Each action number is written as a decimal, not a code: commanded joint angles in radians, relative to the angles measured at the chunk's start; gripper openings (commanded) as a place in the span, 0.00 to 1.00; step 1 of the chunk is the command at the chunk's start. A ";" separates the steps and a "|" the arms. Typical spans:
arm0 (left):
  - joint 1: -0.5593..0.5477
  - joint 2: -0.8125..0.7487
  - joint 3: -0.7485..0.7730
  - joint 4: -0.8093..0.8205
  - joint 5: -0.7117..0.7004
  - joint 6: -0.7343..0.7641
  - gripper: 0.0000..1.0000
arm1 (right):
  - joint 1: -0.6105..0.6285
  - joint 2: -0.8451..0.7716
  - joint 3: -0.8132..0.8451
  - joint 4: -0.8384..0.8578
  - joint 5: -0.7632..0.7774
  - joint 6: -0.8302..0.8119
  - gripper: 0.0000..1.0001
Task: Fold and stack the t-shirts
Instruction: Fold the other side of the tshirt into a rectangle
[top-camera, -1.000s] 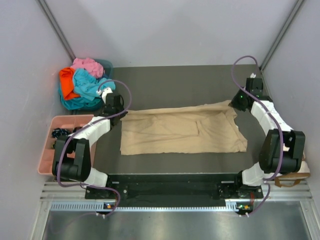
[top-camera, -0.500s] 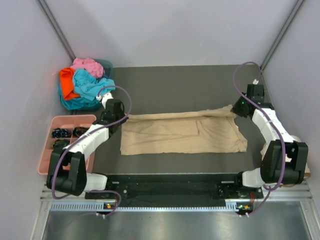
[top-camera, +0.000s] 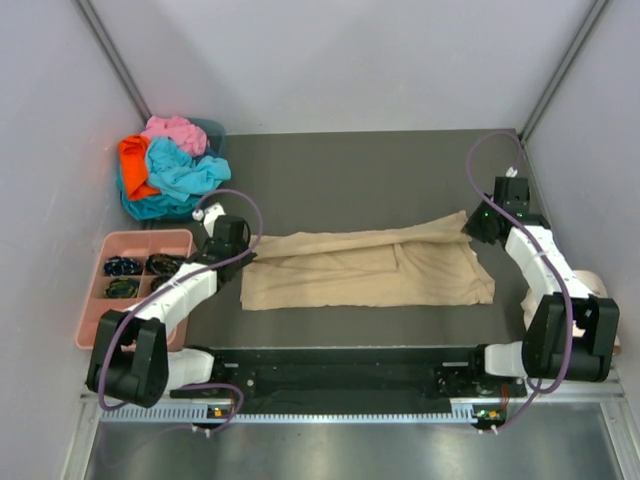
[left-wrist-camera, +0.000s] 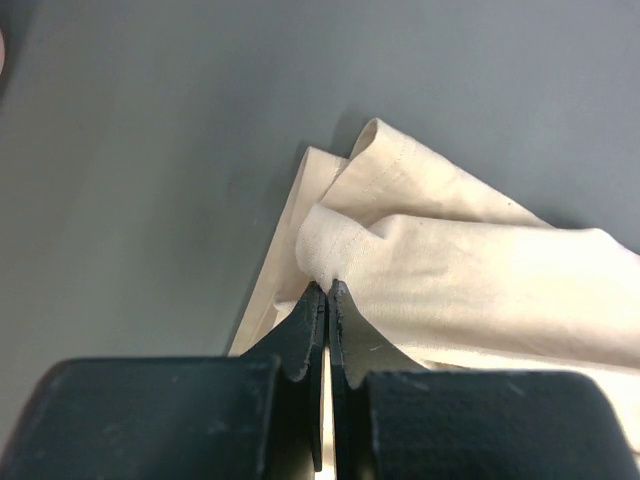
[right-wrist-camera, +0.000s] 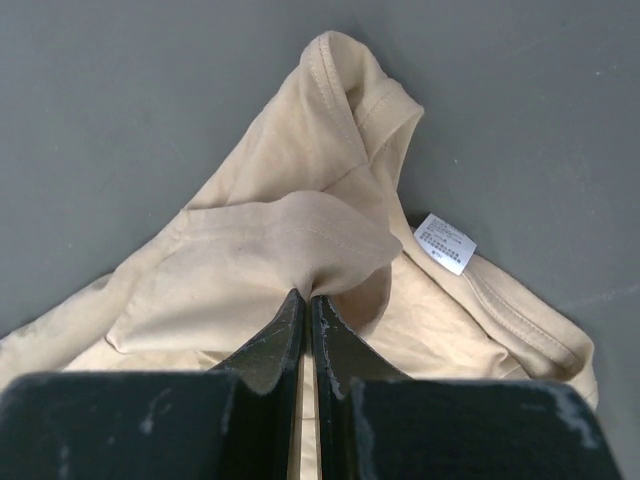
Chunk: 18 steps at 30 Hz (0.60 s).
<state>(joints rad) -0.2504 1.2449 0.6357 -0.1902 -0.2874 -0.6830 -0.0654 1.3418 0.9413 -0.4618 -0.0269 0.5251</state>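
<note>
At tabletop centre: tan shirt (top-camera: 365, 268), far edge raised.
Left gripper (left-wrist-camera: 327, 289): pinching its far left corner.
Right gripper (right-wrist-camera: 305, 296): pinching the far right corner.
Fold: I should bring both corners evenly to the near edge.

The top camera looks steeply down from behind the arm bases at the frame's bottom, covering the whole table (top-camera: 350, 170). Each wrist camera sits close behind its own gripper, the left gripper (left-wrist-camera: 327, 287) and the right gripper (right-wrist-camera: 305, 295). Each faces one end of the tan shirt (top-camera: 360, 268), which lies mid-frame in the top view.
</note>
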 joint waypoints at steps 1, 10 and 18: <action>-0.004 -0.035 -0.007 -0.015 -0.056 -0.020 0.00 | 0.010 -0.053 -0.010 -0.003 0.021 0.001 0.00; -0.006 -0.025 -0.016 -0.023 -0.062 -0.023 0.00 | 0.010 -0.078 -0.062 -0.012 0.015 0.006 0.00; -0.010 -0.038 -0.042 -0.031 -0.062 -0.033 0.00 | 0.010 -0.101 -0.098 -0.011 0.019 0.013 0.00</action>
<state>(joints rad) -0.2573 1.2385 0.6155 -0.2062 -0.3161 -0.7078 -0.0650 1.2835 0.8520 -0.4862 -0.0269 0.5285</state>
